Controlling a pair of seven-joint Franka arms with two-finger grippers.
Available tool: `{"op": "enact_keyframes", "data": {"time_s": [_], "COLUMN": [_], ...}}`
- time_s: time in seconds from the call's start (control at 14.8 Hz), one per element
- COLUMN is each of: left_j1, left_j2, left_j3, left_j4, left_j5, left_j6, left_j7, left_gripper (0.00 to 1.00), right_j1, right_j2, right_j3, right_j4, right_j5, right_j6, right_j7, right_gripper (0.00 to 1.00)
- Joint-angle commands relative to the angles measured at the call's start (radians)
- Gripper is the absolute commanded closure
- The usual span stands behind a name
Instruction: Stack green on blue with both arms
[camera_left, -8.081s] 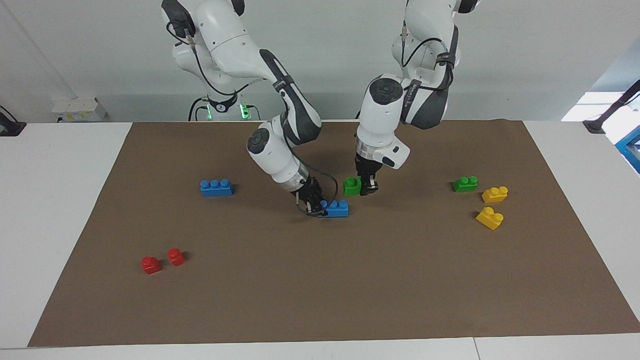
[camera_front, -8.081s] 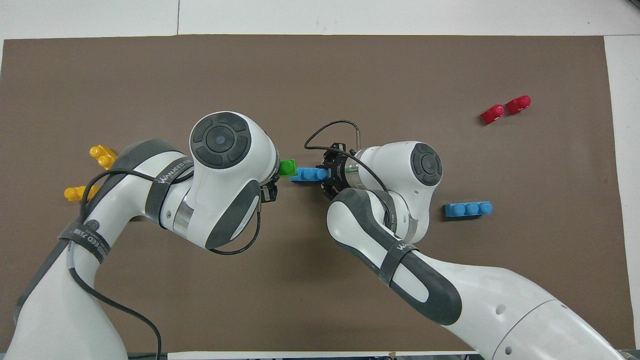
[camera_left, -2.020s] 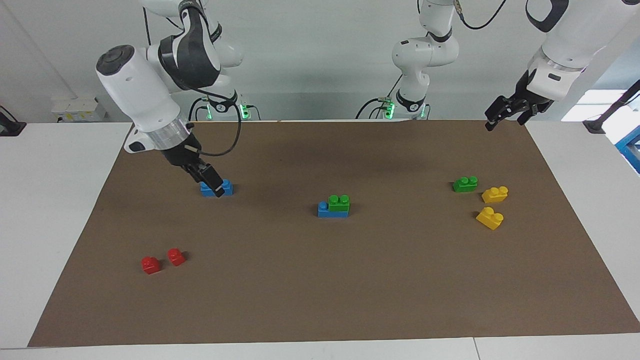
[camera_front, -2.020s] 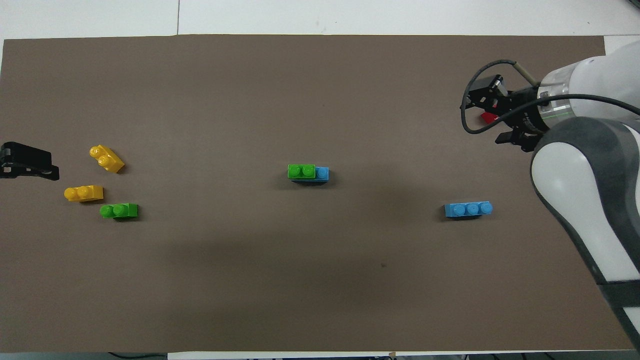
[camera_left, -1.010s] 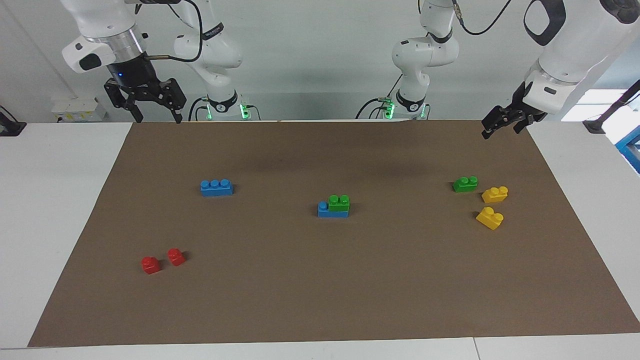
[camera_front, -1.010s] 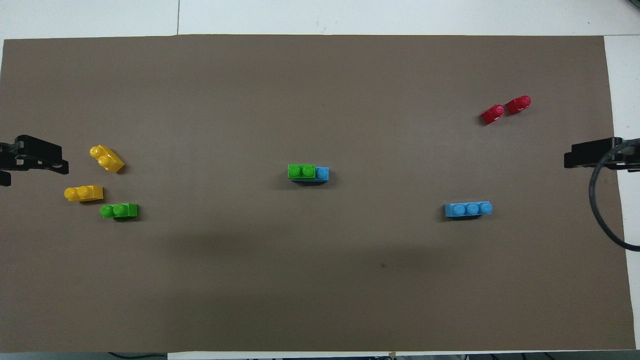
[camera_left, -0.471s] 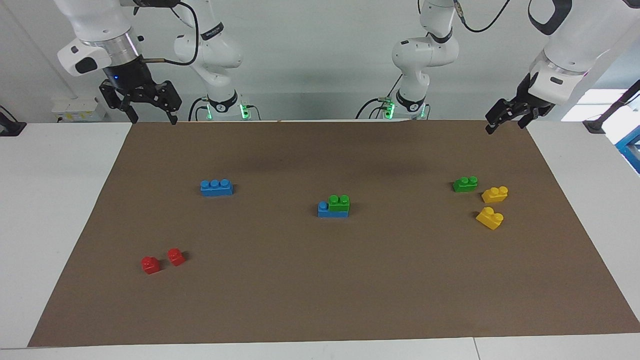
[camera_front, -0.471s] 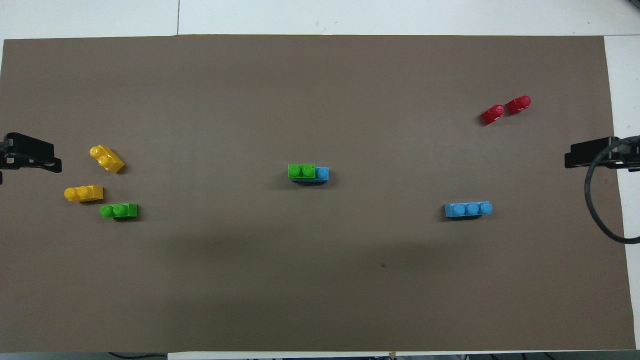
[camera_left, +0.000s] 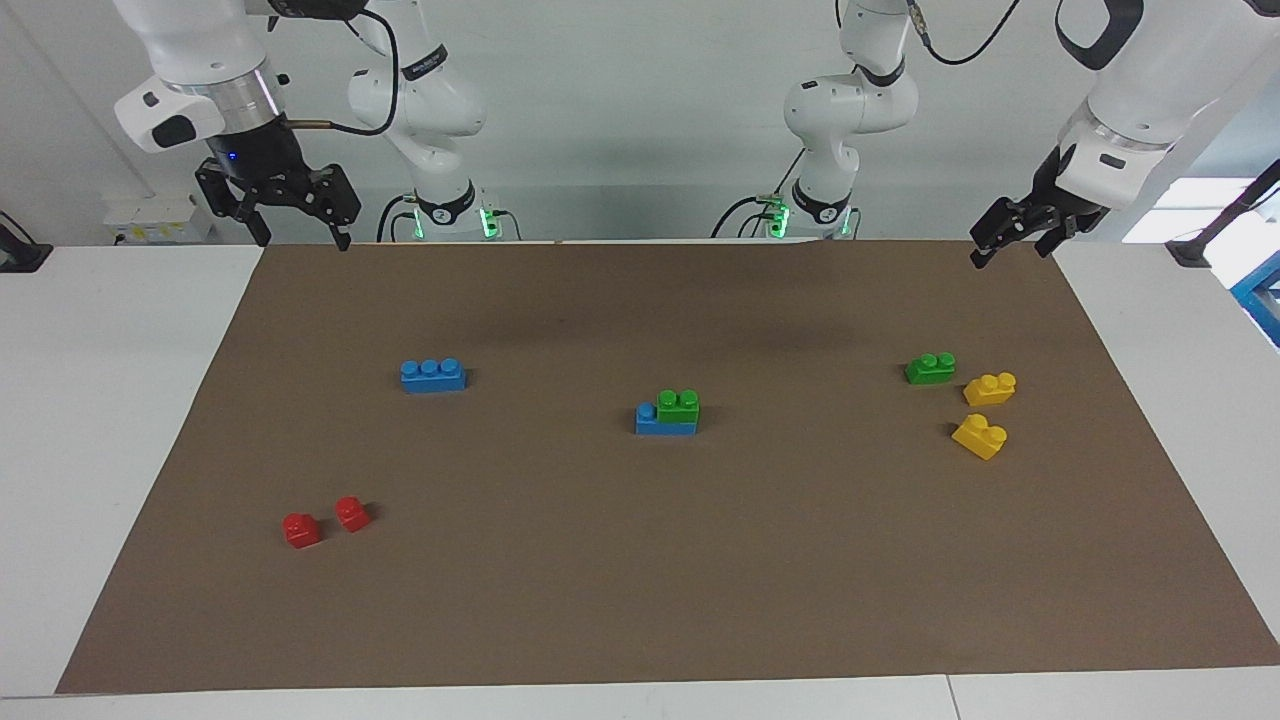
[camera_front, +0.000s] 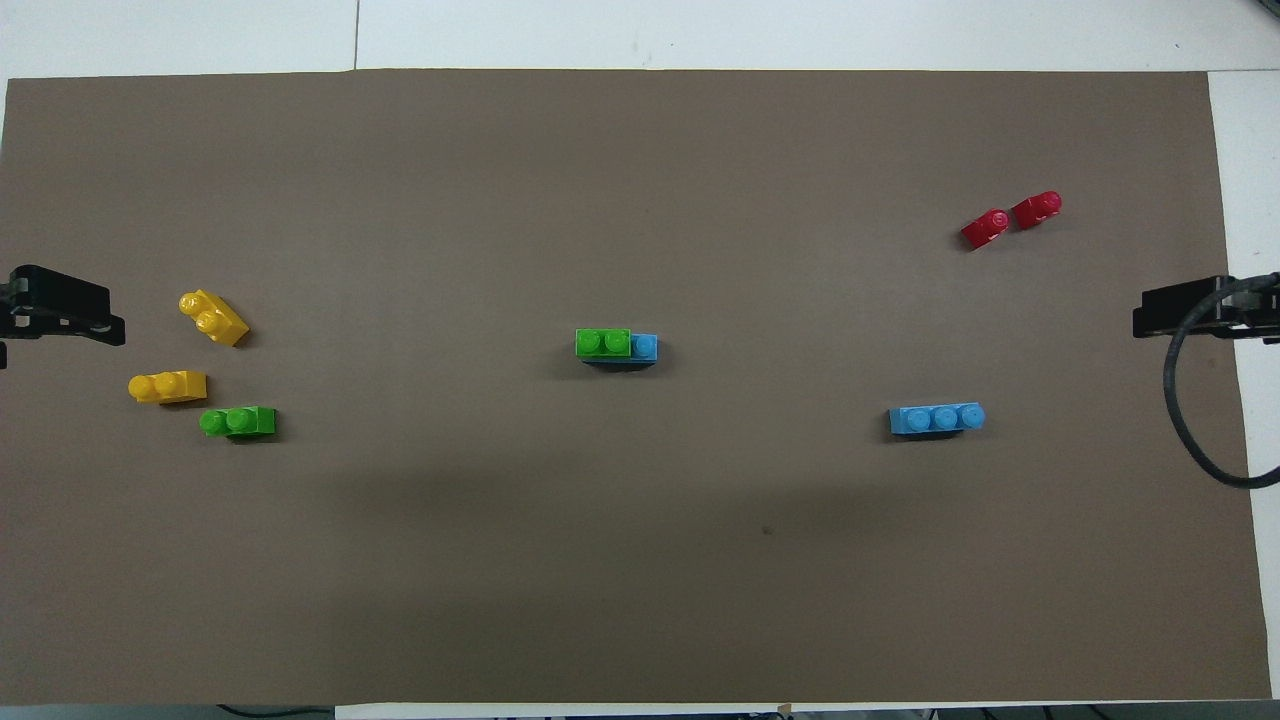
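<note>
A green brick (camera_left: 678, 404) (camera_front: 603, 343) sits on a blue brick (camera_left: 648, 421) (camera_front: 646, 347) in the middle of the mat, leaving one blue stud bare. A second blue brick (camera_left: 432, 375) (camera_front: 937, 419) lies alone toward the right arm's end. A second green brick (camera_left: 930, 368) (camera_front: 238, 421) lies toward the left arm's end. My right gripper (camera_left: 303, 240) (camera_front: 1185, 320) hangs open and empty, high over the mat's edge at its own end. My left gripper (camera_left: 1010, 250) (camera_front: 62, 315) hangs open and empty over the mat's edge at its end.
Two yellow bricks (camera_left: 990, 388) (camera_front: 213, 317) lie beside the loose green one. Two small red bricks (camera_left: 301, 529) (camera_front: 986, 228) lie farther from the robots than the lone blue brick. The brown mat (camera_left: 640, 600) covers most of the white table.
Eight seconds ago both grippers were shut on the green and blue bricks at the middle. Now the stack stands alone and both arms have drawn back. In the last second they barely shifted.
</note>
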Motion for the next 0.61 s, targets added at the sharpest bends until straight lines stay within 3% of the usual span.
{"op": "enact_keyframes", "data": {"time_s": [0.0, 0.54], "left_j1": [0.013, 0.007], "left_j2": [0.001, 0.001], "left_j3": [-0.004, -0.004], "left_j4": [0.018, 0.016], "left_j5": [-0.017, -0.015], "left_j6": [-0.022, -0.022], "left_j7": [0.015, 0.015], "left_gripper": [0.0, 0.0], "right_j1": [-0.001, -0.001], "right_j2": [-0.015, -0.018], "right_j3": [0.004, 0.006], "right_j4": [-0.022, -0.024], "right_j5": [-0.02, -0.005], "right_j6": [-0.003, -0.044], "right_j7": [-0.015, -0.008], "right_gripper": [0.0, 0.0]}}
